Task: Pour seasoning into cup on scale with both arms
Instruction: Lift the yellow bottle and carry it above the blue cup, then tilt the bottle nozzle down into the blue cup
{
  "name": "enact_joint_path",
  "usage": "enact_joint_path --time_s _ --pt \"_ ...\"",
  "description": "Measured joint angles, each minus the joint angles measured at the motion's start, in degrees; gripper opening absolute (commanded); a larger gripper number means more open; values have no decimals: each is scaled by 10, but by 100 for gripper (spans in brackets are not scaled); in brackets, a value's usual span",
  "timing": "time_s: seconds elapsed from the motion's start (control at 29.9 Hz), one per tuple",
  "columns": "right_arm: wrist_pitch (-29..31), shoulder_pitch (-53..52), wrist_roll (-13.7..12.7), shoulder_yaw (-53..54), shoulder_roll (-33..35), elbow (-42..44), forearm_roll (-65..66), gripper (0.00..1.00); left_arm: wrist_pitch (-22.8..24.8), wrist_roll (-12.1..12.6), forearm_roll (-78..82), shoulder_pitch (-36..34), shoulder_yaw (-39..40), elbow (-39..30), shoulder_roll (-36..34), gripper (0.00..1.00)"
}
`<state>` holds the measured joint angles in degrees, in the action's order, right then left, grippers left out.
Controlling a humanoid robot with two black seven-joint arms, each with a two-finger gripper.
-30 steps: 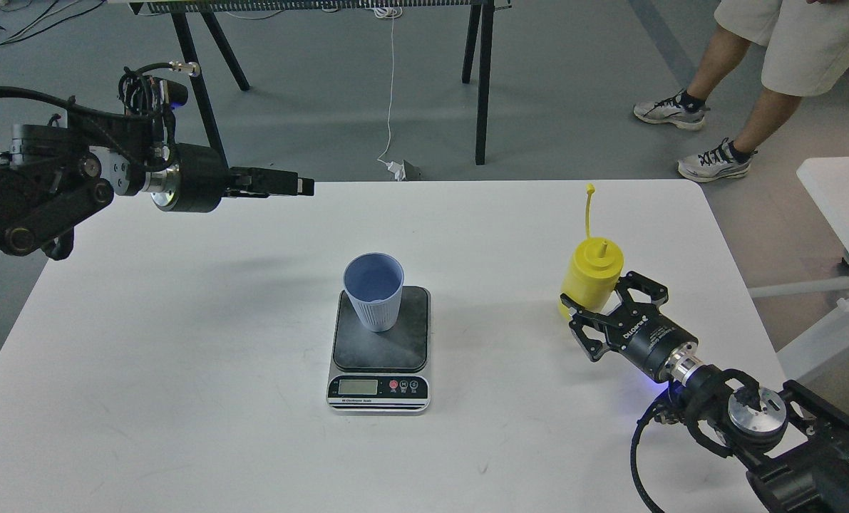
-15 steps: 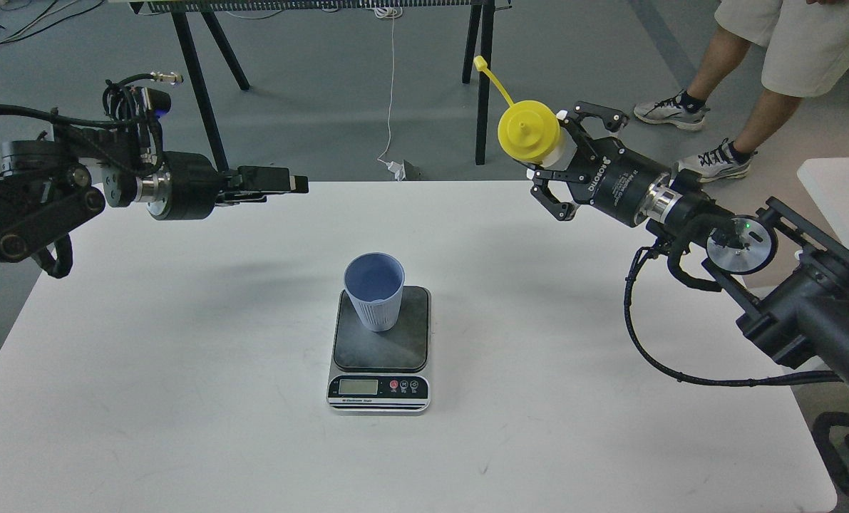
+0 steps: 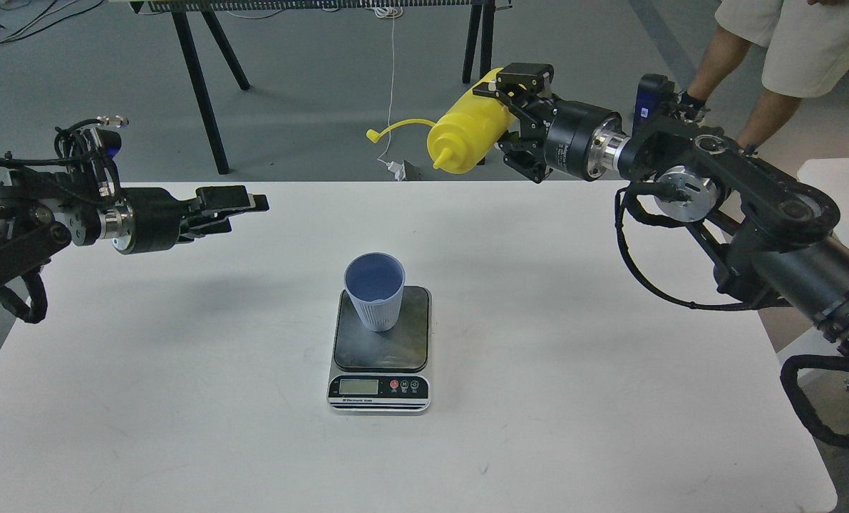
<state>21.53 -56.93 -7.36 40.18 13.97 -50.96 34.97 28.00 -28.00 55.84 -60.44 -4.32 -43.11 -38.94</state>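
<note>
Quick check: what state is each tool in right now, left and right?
Left tool: holds nothing; open or closed cannot be told.
Right tool: closed on the bottle, held tipped with the nozzle to the left.

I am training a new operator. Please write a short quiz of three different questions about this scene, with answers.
1. True or false: the cup stands on the scale.
2. Which pincer holds the yellow bottle? A) left B) right C) neither
3. Fill in: the bottle's nozzle points toward the robot's ____ side.

Key:
1. True.
2. B, the right pincer; the left pincer holds nothing.
3. Left.
</note>
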Motion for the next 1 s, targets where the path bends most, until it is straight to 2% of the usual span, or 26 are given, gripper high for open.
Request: enact_joint_path --time_s 0.13,0.23,0.43,0.64,1.0 --pt "-8 -3 12 -2 -21 -3 84 5 0 0 -2 4 0 0 1 99" --pt "-24 -10 32 -23 -40 -4 150 5 0 0 -2 5 0 0 1 99" --pt "-85 -30 70 -92 -63 -2 196 5 0 0 -2 6 0 0 -1 99" --pt "-149 -33 105 -117 -85 3 236 5 0 0 -2 11 -1 0 -2 99" --pt "-181 -27 120 -166 -91 16 270 5 0 0 -1 20 -1 19 1 99"
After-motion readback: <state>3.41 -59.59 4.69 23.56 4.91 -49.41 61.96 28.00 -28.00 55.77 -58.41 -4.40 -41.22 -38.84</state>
